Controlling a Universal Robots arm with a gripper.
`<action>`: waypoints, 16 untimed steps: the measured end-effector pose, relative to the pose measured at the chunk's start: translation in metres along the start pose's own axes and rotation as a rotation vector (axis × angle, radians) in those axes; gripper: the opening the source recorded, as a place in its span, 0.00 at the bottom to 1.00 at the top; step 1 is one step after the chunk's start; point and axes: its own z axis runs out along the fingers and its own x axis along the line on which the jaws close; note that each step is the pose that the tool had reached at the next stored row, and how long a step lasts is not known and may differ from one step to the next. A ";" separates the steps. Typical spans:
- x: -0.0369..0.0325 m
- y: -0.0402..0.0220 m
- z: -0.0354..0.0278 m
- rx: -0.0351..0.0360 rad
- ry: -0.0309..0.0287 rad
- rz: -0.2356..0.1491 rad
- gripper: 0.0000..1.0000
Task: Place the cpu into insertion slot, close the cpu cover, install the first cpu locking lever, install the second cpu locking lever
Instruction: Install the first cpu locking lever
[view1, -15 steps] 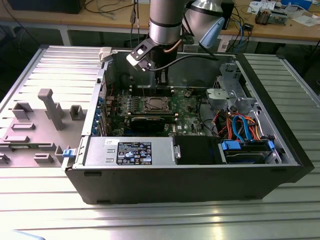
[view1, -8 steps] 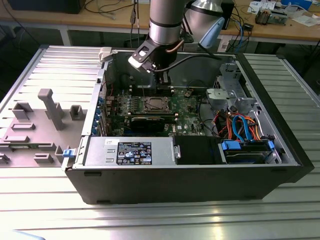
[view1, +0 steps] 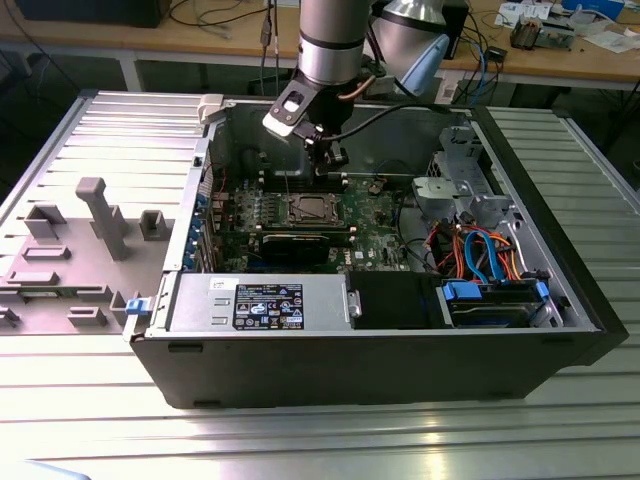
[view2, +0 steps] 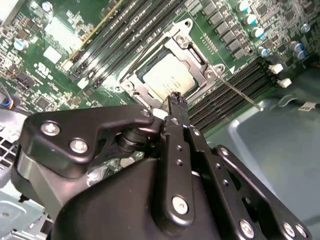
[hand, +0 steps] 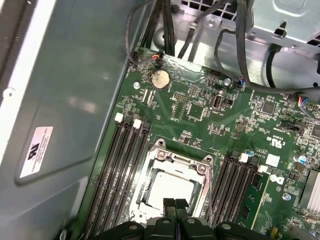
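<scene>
The cpu (hand: 167, 189) lies flat in the insertion slot (view1: 306, 209) of the green motherboard, its dull silver top showing in both wrist views (view2: 167, 75). The cpu cover (hand: 175, 161) lies down around it as a silver frame (view2: 189, 46). A thin locking lever (view2: 241, 95) sticks out slantwise from one corner of the socket. My gripper (view1: 326, 166) hangs just above the socket edge inside the case. Its black fingers are pressed together with nothing between them (hand: 175, 205), and the tip (view2: 175, 99) sits over the rim of the frame.
Long black memory slots (hand: 117, 170) flank the socket on both sides. The grey case wall (hand: 65, 100) rises close by. A power supply (view1: 265, 300) and a drive bay with blue and orange cables (view1: 480, 255) fill the case front. A grey fixture (view1: 100, 215) stands outside.
</scene>
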 end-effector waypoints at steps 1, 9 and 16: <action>0.0000 0.0000 -0.0001 -0.0001 0.0001 -0.006 0.11; 0.0000 0.0000 0.0003 0.0037 -0.0003 -0.168 0.11; 0.0000 0.0000 0.0013 0.0065 -0.0004 -0.296 0.11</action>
